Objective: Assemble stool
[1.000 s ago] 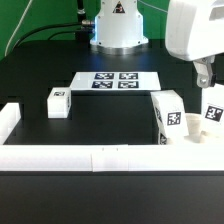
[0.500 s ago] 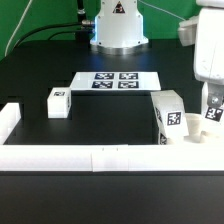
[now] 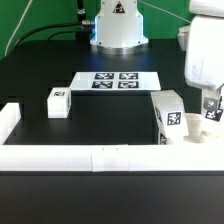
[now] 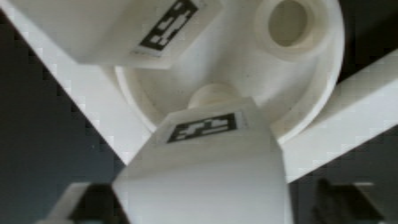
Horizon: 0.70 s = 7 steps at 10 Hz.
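the desk is a flat matte black top, and the wall behind it is green, so all the white plastic really pops. going by the exterior view as a clock:

- the arm's base stands at 12 o'clock, at the back of the desk
- the marker board lies flat, a little toward 12 from centre
- a long border rail runs right across at 6 o'clock, and a short side rail stands at about 8 o'clock
- the first leg block sits alone around 9 o'clock, well apart from everything else
- the seat is at roughly 4 o'clock, right up against the border rail
- the second leg block stands upright in the seat, toward 3 o'clock

the pincer hangs at 3 o'clock, near the picture's edge. in the wrist view the third leg block sits tag up between its fingers. the seat's round face, with one hole showing, is behind it. the fingers straddle that block, but i honestly can't tell if they're clamped on it or just around it.
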Motion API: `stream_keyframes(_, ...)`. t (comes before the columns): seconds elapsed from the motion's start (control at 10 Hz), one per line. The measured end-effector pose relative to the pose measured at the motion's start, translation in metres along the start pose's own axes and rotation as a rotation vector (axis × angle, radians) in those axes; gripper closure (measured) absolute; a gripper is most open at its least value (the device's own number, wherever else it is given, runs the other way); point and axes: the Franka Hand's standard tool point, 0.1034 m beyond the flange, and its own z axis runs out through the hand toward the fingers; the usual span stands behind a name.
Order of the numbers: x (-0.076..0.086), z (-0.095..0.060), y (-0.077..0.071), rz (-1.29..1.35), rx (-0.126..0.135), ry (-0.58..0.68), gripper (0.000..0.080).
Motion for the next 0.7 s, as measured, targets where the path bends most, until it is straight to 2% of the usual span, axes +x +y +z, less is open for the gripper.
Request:
stream_keyframes(0.2,0.0,0.0,0.0,0.107,0.0,0.0,0.046)
stream_keyframes(0.5,0.005,0.002,0.008,0.446,-0.005,0.024,0.046)
stream_keyframes(0.6,0.003,0.002,0.013,0.515,0.003,0.019,0.046)
stream_keyframes(0.7,0.003,0.003,0.022,0.62,0.033,0.027,0.046)
